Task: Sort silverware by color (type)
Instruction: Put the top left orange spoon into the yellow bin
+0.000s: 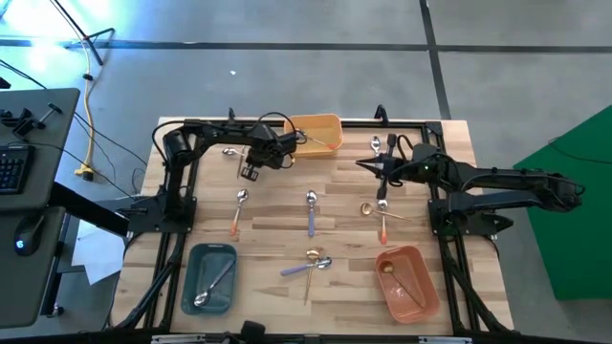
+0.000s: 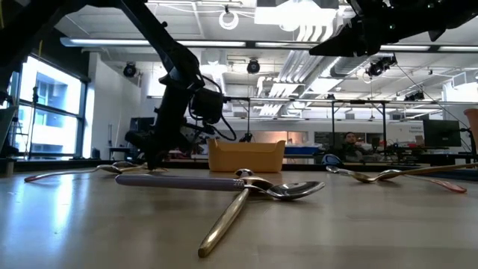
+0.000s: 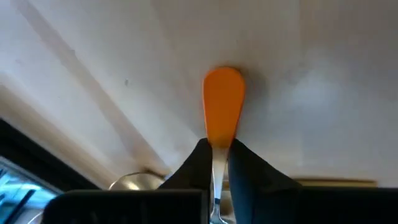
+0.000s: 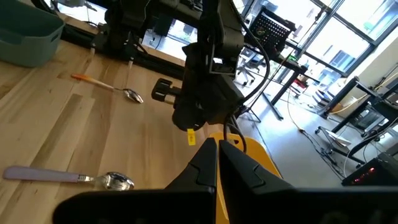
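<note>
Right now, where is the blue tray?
In the high view, the blue tray sits at the table's near left corner, with a spoon inside. The closest loose spoon is the orange-handled one just beyond it.

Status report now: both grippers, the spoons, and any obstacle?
Left gripper shut on orange-handled spoon near yellow tray. Right gripper shut, empty, raised. Other spoons loose on table. No obstacle seen.
</note>
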